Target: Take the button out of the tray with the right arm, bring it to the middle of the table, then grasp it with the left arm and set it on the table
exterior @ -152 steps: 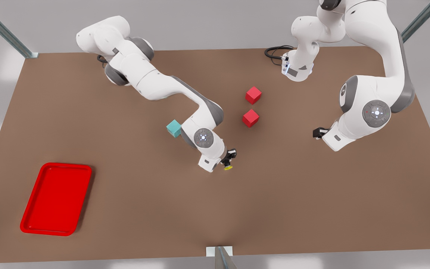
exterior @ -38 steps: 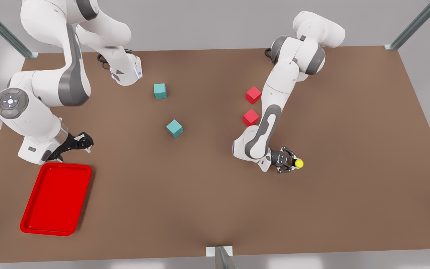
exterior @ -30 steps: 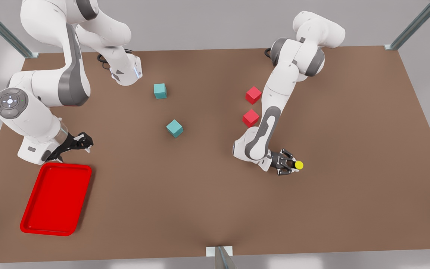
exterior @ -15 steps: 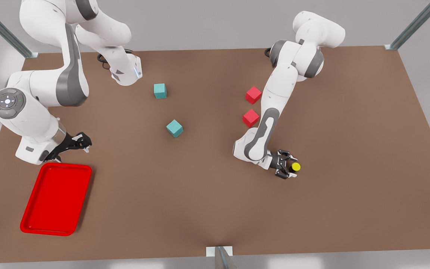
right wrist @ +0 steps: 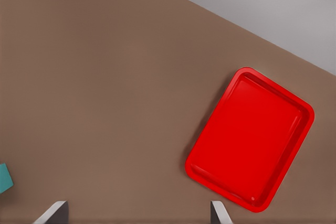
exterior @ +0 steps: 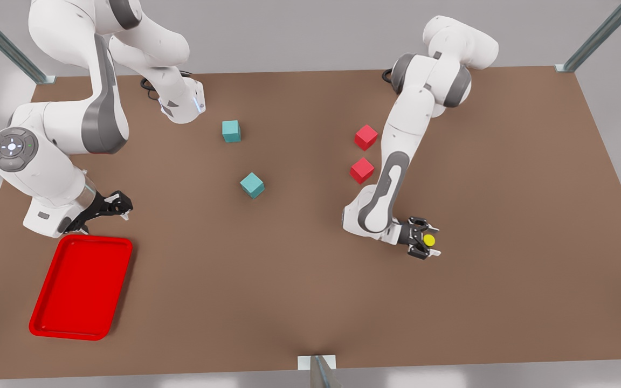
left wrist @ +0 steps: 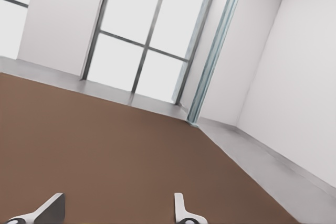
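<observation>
the tray (exterior: 81,288), glossy red with rounded corners, lies empty at the front view's lower left. the button (exterior: 428,240) (round yellow cap) sits between the spread fingers of the left gripper (exterior: 425,246), right of centre on the matte brown table (exterior: 504,188); whether it rests down i cannot tell. the right gripper (exterior: 118,207), jaws apart, waits above the tray. only withdrawal seems left.
</observation>
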`<state>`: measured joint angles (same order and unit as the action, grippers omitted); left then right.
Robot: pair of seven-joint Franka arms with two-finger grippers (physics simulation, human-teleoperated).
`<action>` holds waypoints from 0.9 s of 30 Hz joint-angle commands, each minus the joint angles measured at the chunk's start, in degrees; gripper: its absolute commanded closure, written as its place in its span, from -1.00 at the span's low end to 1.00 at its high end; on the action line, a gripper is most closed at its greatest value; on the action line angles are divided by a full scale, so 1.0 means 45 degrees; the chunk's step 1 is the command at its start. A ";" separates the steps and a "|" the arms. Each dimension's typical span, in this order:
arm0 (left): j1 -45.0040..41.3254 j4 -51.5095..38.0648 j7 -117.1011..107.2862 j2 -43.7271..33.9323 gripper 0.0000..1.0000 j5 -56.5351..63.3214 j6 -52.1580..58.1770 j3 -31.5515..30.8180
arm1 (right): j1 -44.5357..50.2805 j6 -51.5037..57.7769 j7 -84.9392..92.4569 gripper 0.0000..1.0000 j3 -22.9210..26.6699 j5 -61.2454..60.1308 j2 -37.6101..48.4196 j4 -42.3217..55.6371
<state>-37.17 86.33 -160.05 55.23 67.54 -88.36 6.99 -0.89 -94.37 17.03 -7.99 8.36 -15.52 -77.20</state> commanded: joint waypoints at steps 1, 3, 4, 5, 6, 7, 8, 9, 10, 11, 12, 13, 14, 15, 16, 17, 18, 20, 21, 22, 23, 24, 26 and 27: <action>-0.0002 -0.0004 0.0703 -0.0163 -1.00 -0.0028 0.0260 0.0009 | 0.0003 -0.0007 0.0004 -1.00 -0.0002 0.0017 0.0011 0.0007; -0.0002 -0.0004 0.1406 -0.0436 -1.00 -0.0067 0.0318 0.0009 | 0.0003 -0.0007 -0.0015 -1.00 -0.0002 0.0017 0.0011 0.0007; -0.0002 -0.0004 0.2088 -0.0631 -1.00 -0.0106 0.0299 0.0009 | 0.0023 -0.0007 -0.0015 -1.00 -0.0002 0.0037 0.0011 0.0007; -0.0021 -0.0004 0.3064 -0.0982 -1.00 -0.0184 0.0299 -0.0030 | 0.0003 -0.0007 -0.0015 -1.00 -0.0002 -0.0002 0.0011 0.0007; -0.0041 -0.0004 0.4701 -0.1392 -1.00 -0.0533 0.0319 -0.0030 | 0.0003 -0.0007 -0.0015 -1.00 -0.0002 -0.0002 0.0011 0.0007; -0.0060 -0.0024 0.7645 -0.2017 -1.00 -0.1353 0.0474 -0.0050 | -0.0016 -0.0007 -0.0035 -1.00 -0.0002 -0.0061 0.0031 0.0007; -0.0041 -0.0491 1.1706 -0.2505 -1.00 -0.2697 0.0709 -0.0108 | 0.0023 -0.0007 -0.0074 -1.00 -0.0002 -0.0061 0.0031 0.0007; -0.0041 -0.1370 1.6671 -0.3326 -1.00 -0.6526 0.0650 -0.0206 | -0.0075 0.0013 -0.0074 -1.00 -0.0002 -0.0100 0.0031 0.0007; -0.0002 -0.1723 2.2220 -0.4381 -1.00 -0.9827 0.1449 -0.0128 | -0.0055 0.0013 -0.0054 -1.00 0.0017 -0.0061 0.0031 0.0007; 0.0173 -0.1801 2.5326 -0.4617 -1.00 -1.2093 0.1706 -0.0011 | -0.0055 0.0013 -0.0054 -1.00 0.0017 -0.0081 0.0031 0.0007; 0.1285 -0.2190 2.9331 -0.4597 -1.00 -1.6154 0.1627 -0.0010 | -0.0055 0.0013 -0.0054 -1.00 -0.0002 -0.0061 0.0031 0.0007; 0.2672 -0.2758 3.2477 -0.4577 -1.00 -1.9028 0.2347 -0.0030 | -0.0036 0.0013 -0.0035 -1.00 -0.0002 -0.0061 0.0031 0.0007; 0.3434 -0.3324 3.4664 -0.4577 -1.00 -1.9325 0.3891 0.0009 | -0.0016 0.0013 -0.0035 -1.00 -0.0002 -0.0061 0.0031 0.0007; 0.4158 -0.3891 3.6971 -0.4597 -1.00 -1.8897 0.4439 0.0086 | -0.0075 0.0013 -0.0035 -1.00 -0.0002 -0.0120 0.0031 0.0007; 0.4139 -0.4414 3.8042 -0.4811 -1.00 -1.7629 0.5547 0.0243 | -0.0036 0.0013 -0.0054 -1.00 -0.0002 -0.0100 0.0031 0.0007; 0.4138 -0.5548 3.8516 -0.5218 -1.00 -1.6320 0.6918 0.0166 | -0.0055 0.0032 -0.0054 -1.00 0.0017 -0.0100 0.0031 0.0007; 0.4158 -0.5279 3.8652 -0.6662 -1.00 -1.5363 0.6803 0.0107 | -0.0075 0.0033 -0.0364 -1.00 -0.0002 -0.0139 0.0031 0.0007; 0.4684 -0.2565 3.9178 -1.0063 -1.00 -1.5067 0.4676 -0.0205 | 0.0062 0.0033 -0.2398 -1.00 -0.0002 -0.0120 0.0031 0.0007; 0.4686 -0.1745 3.9629 -1.0689 -1.00 -1.5047 0.4032 -0.0225 | 0.0042 0.0033 -0.2398 -1.00 -0.0002 -0.0120 0.0031 0.0007; 0.4666 -0.1140 3.9863 -1.1040 -1.00 -1.5047 0.3582 -0.0225 | 0.0042 0.0033 -0.2398 -1.00 -0.0002 -0.0139 0.0031 0.0007; 0.4588 -0.0766 4.0252 -1.1277 -1.00 -1.5067 0.3502 -0.0225 | 0.0062 0.0033 -0.2417 -1.00 -0.0002 -0.0100 0.0031 0.0007; 0.4588 -0.0766 4.1016 -1.1257 -1.00 -1.5086 0.3580 -0.0225 | 0.0082 0.0033 -0.2417 -1.00 -0.0002 -0.0081 0.0031 0.0007; 0.4549 -0.0766 4.0938 -1.1218 -1.00 -1.5125 0.3580 -0.0225 | 0.0062 0.0033 -0.2417 -1.00 -0.0002 -0.0100 0.0031 0.0007; 0.4549 -0.0766 4.0938 -1.1218 -1.00 -1.5145 0.3561 -0.0225 | -0.0016 0.0033 -0.2417 -1.00 -0.0002 -0.0120 0.0031 0.0007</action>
<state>-16.54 82.77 -46.92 4.91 -0.61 -71.52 5.96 -0.77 -94.27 12.50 -7.99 7.94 -15.45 -77.23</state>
